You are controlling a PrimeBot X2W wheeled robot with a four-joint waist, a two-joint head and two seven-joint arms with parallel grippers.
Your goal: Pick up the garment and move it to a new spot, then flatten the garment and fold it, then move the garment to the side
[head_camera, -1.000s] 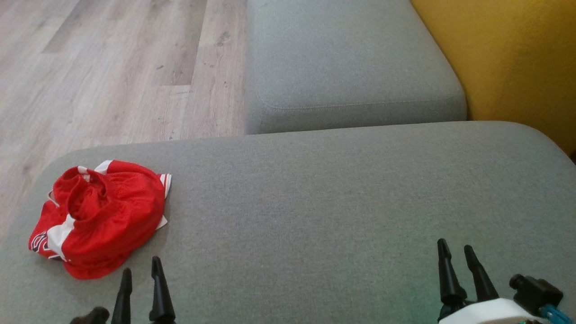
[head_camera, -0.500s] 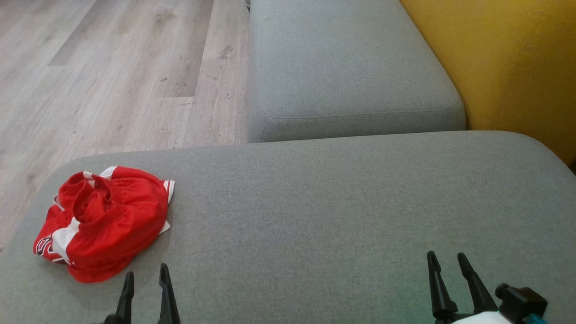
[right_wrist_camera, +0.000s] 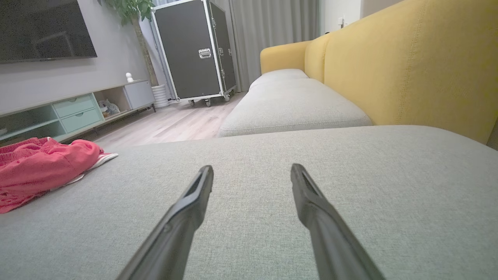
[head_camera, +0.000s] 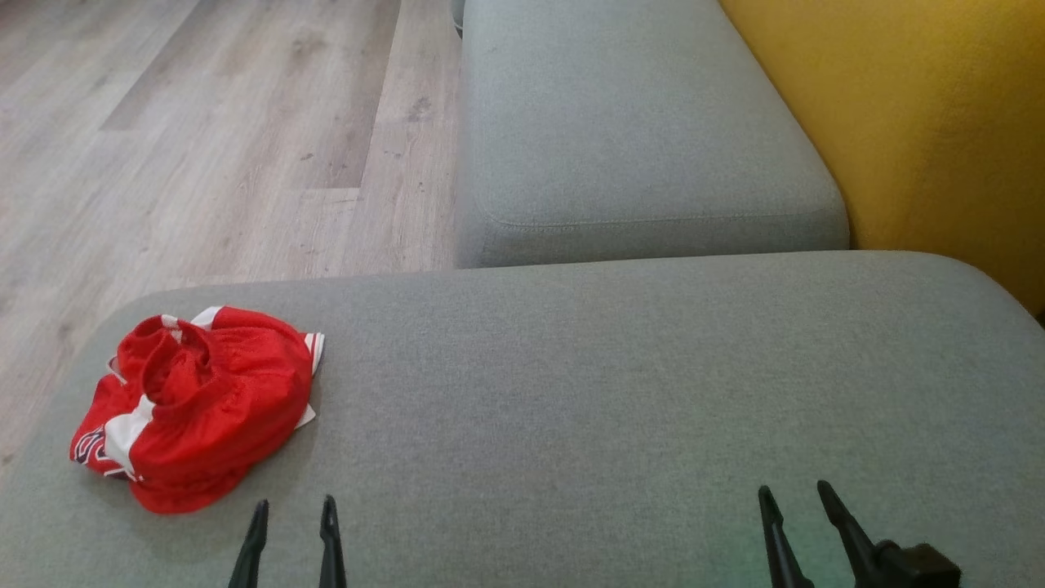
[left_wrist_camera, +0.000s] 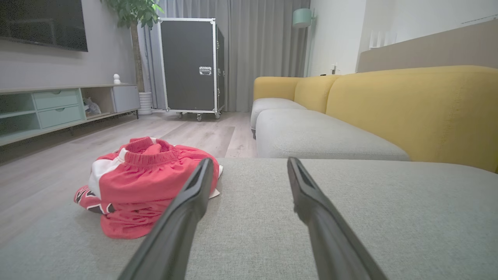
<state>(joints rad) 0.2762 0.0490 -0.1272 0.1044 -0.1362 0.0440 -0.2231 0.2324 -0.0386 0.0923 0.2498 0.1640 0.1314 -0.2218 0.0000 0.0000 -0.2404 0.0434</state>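
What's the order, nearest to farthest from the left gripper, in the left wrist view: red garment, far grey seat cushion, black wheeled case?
1. The red garment, just left of the left gripper.
2. The far grey seat cushion, ahead to the right.
3. The black wheeled case, farthest back, left of centre.

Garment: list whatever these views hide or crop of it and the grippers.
Head view: the garment lies bunched, so its own folds hide its shape and the dark print at its lower left.
Head view: the bottom edge cuts off the left gripper and right gripper below the fingers.
Right wrist view: the left edge crops the garment.
Left wrist view: a left finger covers its right edge.
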